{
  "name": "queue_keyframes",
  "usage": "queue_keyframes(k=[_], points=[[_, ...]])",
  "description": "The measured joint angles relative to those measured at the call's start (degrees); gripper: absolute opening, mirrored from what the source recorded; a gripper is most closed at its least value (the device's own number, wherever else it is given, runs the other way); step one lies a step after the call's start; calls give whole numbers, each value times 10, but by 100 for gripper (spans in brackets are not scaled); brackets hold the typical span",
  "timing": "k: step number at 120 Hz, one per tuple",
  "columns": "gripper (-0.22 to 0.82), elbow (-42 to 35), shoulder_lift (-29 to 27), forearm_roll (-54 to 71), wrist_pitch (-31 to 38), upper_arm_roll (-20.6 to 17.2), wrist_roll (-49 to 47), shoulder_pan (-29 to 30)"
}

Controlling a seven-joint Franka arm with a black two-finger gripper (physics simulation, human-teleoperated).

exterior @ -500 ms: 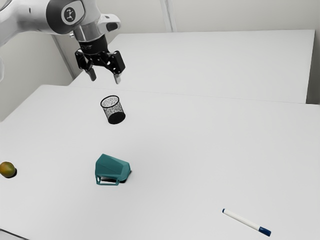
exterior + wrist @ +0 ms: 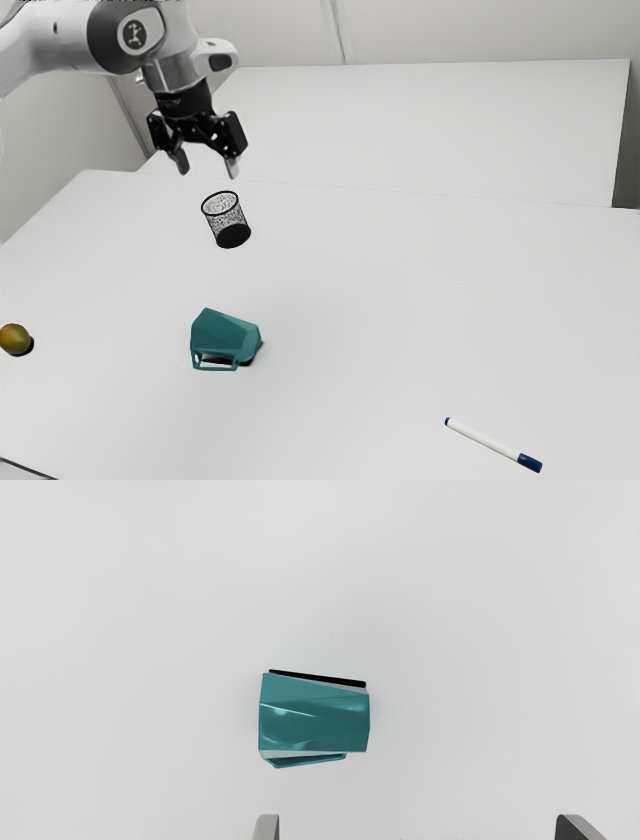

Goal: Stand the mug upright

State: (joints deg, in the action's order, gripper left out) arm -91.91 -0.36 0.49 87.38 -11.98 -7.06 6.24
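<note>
My gripper (image 2: 207,168) hangs high over the table toward the exterior view's upper left, fingers wide apart with nothing between them. A teal faceted mug (image 2: 226,335) lies on its side on the table, its handle low against the tabletop on the side toward the exterior camera. In the wrist view the same mug (image 2: 314,717) lies beyond the fingertips of the open gripper (image 2: 417,825), well below the hand and not touched. Which end is its mouth I cannot tell.
A black mesh cup (image 2: 228,220) is between the mug and the arm in the exterior view. A round orange-green fruit (image 2: 15,339) sits at that view's left edge, and a white marker with blue ends (image 2: 490,443) lies toward its lower right.
My gripper has come down slightly and shifted a little toward the exterior view's left. The mug, mesh cup, fruit and marker have stayed put.
</note>
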Motion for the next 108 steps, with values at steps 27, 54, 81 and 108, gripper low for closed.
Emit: queue_keyframes(k=[27, 54, 81, 108], points=[[60, -83, -19, -64, 4, 0, 23, 28], [60, -191, -47, -115, 65, 0, 114, 134], [60, -269, -51, -218, 121, 1, 228, 193], [60, -314, -28, -295, 148, 2, 334, 246]])
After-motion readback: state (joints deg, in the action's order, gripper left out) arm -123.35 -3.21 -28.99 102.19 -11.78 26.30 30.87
